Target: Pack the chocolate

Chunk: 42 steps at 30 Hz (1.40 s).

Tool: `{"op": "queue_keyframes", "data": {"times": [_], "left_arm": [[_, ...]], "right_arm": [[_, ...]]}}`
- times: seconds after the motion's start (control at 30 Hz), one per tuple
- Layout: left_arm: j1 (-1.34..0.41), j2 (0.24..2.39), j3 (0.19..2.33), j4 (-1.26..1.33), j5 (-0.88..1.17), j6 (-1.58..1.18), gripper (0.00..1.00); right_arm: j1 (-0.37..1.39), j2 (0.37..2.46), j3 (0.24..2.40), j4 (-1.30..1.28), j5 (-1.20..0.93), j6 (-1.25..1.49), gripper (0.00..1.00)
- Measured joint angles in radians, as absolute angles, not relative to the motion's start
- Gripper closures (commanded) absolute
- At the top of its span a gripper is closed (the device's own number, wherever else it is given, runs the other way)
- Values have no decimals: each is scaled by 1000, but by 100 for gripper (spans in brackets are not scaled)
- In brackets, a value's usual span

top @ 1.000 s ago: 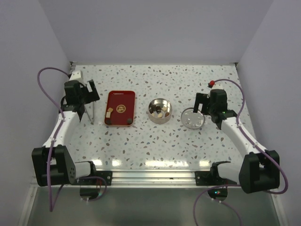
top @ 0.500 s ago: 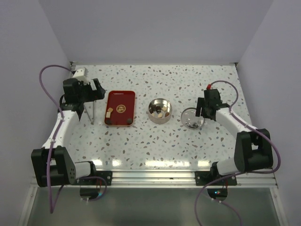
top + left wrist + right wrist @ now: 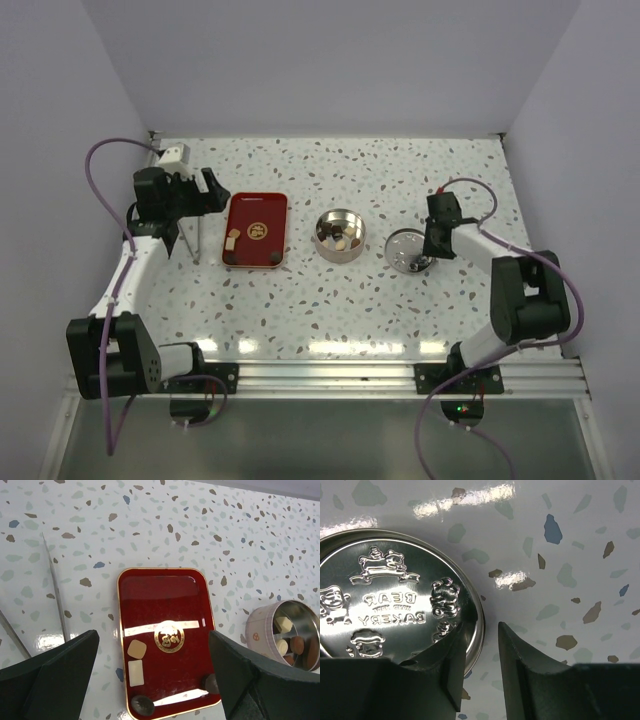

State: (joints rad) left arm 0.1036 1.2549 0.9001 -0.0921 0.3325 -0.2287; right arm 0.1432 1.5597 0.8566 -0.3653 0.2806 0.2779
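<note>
Several chocolate pieces lie at the near end of the red tray [image 3: 160, 587]: a light brown one [image 3: 136, 649], a cream one [image 3: 135, 672] and two dark ones [image 3: 142, 705] [image 3: 211, 682]. More chocolate [image 3: 283, 625] sits inside the round silver tin [image 3: 339, 235]. My left gripper [image 3: 154, 647] hangs wide open above the table just left of the tray, touching nothing. The tin's embossed lid [image 3: 390, 605] lies flat on the table. My right gripper [image 3: 481, 640] is down at the lid's edge, jaws narrowed and astride the rim, with a gap still showing on the outer side.
Thin metal rods [image 3: 55, 590] lie on the table left of the tray. In the top view the tray [image 3: 255, 230], the tin and the lid [image 3: 408, 248] form a row across the speckled table. Walls close in the back and both sides.
The right arm has turned and dropped onto the lid's right edge, and its jaws have narrowed around the rim. The left gripper has shifted slightly towards the tray.
</note>
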Motion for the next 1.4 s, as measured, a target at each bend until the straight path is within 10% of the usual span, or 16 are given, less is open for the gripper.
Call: {"op": "queue_keyframes", "data": {"times": [0.23,0.3,1.4], "left_arm": [[104,1258,897,-91,360,-246,3],[103,1259,896,-91,365,-248,3],[-165,1197,889,20,480,-324,2]], "right_arm": [[143,1636,897,-350,299,294,74],[143,1650,907,-349,308,295,100],[141,1333,1032,-581,292,291,100]]}}
